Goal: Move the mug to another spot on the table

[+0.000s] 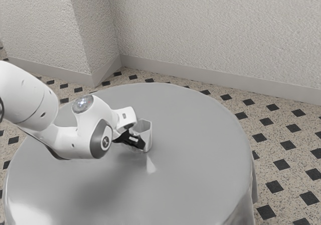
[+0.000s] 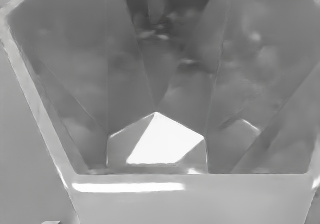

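Mug [image 1: 145,130] [image 2: 125,186]: pale grey, faceted walls, upright, left of centre on round grey surface [image 1: 205,149] in exterior view, well clear of edge. Whether base rests on surface: cannot tell. Black hand [image 1: 134,139] at mug's near wall, on exterior view's left side of it, touching or just beside rim. Grip state, clenched or released: cannot tell. White arm [image 1: 30,104] enters from exterior view's left, low over surface. Wrist view looks straight down into mug's angular interior, bright patch on floor.
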Robot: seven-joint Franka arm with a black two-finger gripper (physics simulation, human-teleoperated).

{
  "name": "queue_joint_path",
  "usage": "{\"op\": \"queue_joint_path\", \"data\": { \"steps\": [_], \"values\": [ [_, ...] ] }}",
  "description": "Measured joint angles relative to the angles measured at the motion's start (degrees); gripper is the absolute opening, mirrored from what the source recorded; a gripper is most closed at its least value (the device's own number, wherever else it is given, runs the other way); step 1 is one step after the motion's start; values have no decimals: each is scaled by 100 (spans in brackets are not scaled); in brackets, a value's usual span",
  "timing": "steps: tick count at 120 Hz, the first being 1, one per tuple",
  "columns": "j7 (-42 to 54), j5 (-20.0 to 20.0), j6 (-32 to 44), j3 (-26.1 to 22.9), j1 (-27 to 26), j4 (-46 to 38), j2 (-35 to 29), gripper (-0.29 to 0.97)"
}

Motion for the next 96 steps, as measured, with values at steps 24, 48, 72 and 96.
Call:
{"op": "queue_joint_path", "data": {
  "steps": [24,48,72,96],
  "values": [
    [-7,-16,-379,34,121,-189,-735,60],
    [-15,25,-1613,113,410,33,-1523,63],
    [-116,829,-4298,202,930,2248,-1441,65],
    [-238,1409,-6736,277,1588,4598,-1116,65]
  ]
}}
